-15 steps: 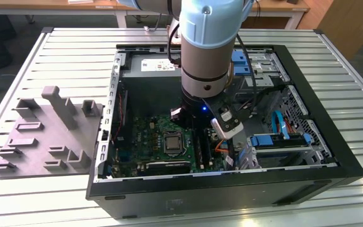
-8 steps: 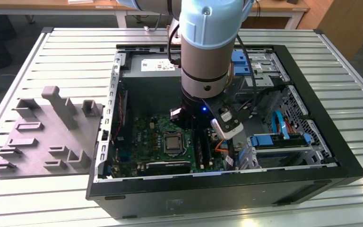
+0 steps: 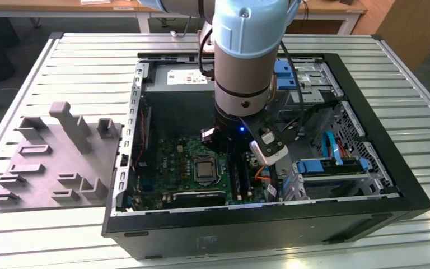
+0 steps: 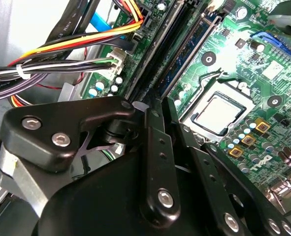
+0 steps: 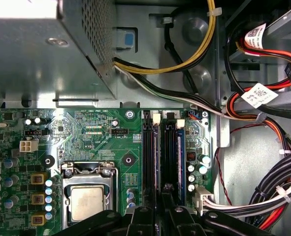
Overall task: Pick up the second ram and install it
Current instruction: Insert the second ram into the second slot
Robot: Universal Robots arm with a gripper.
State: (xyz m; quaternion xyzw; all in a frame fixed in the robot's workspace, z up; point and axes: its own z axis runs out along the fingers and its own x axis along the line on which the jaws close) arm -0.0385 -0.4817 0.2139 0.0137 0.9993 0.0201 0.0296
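Observation:
My gripper (image 3: pixel 234 159) reaches down into the open computer case, over the memory slots beside the processor socket (image 5: pixel 87 201). In the first wrist view its fingers (image 5: pixel 144 219) stand close together around a thin dark stick edge, the second ram (image 5: pixel 157 157), which lies along a black slot. My gripper (image 5: pixel 161 209) is not yet shut on it. A blue stick (image 5: pixel 181 162) sits seated in the neighbouring slot, and the same blue stick (image 4: pixel 192 46) runs up to my gripper (image 4: pixel 160 105) in the second wrist view.
Bundled cables (image 5: pixel 263 196) crowd the side of the slots. The power supply box (image 5: pixel 42 49) and drive cage (image 3: pixel 335 168) stand inside the case. A grey holder block (image 3: pixel 51 162) lies on the slatted table at the exterior view's left.

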